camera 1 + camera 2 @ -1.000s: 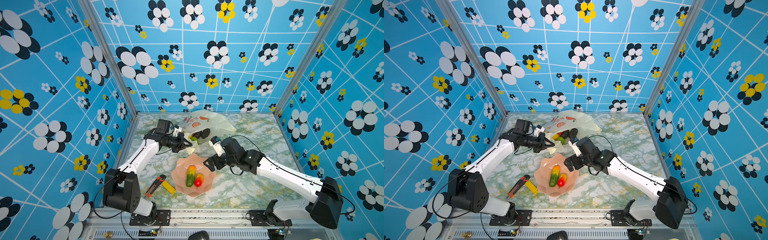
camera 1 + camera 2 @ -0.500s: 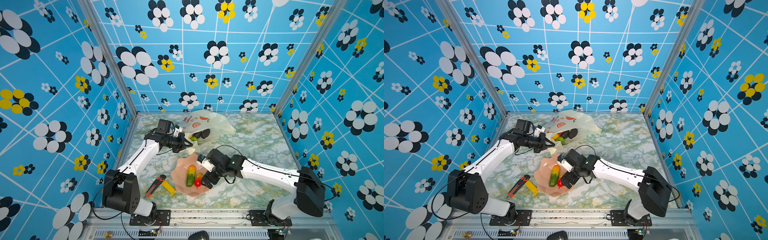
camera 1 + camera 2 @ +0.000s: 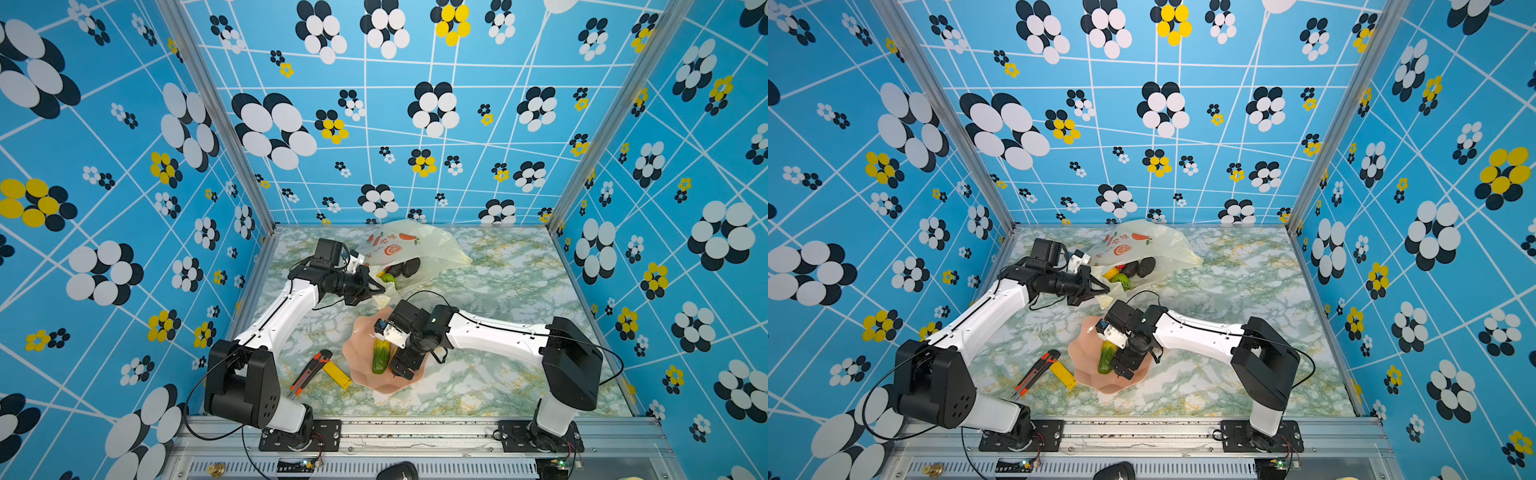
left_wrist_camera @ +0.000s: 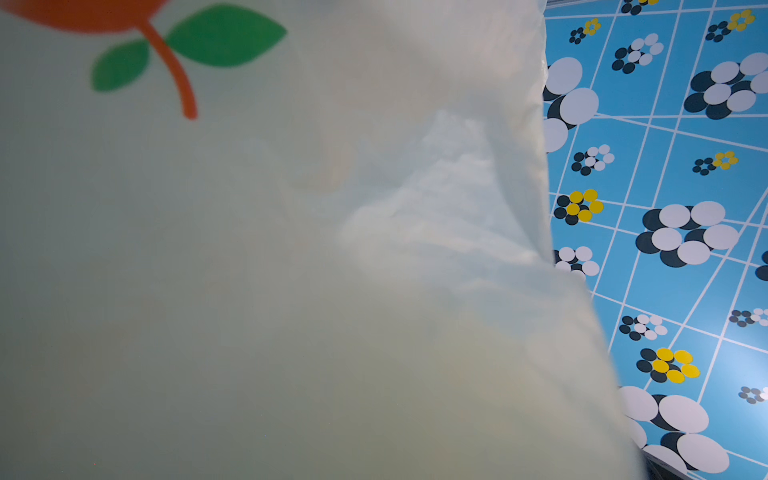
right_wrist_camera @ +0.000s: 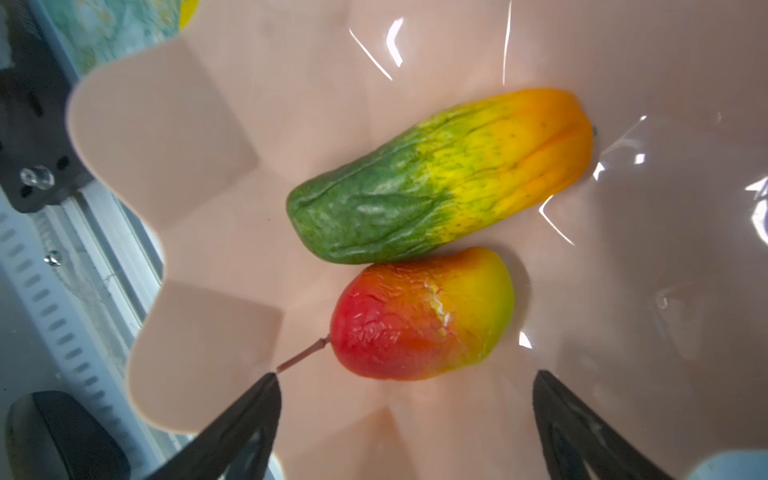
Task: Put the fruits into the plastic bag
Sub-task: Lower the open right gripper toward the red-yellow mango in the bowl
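Swung right claw (image 3: 400, 371) near and left, down into pink bowl (image 3: 360, 337), fingers (image 5: 245, 419) wide apart by mango (image 5: 422, 316). Kept left claw (image 3: 380, 289) pinched on plastic bag (image 3: 432, 245).

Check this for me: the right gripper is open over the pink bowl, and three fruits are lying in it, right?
Not three: the pink bowl holds two fruits, the green-orange piece and the red-yellow mango, as the right wrist view shows. The right gripper is indeed open over it.
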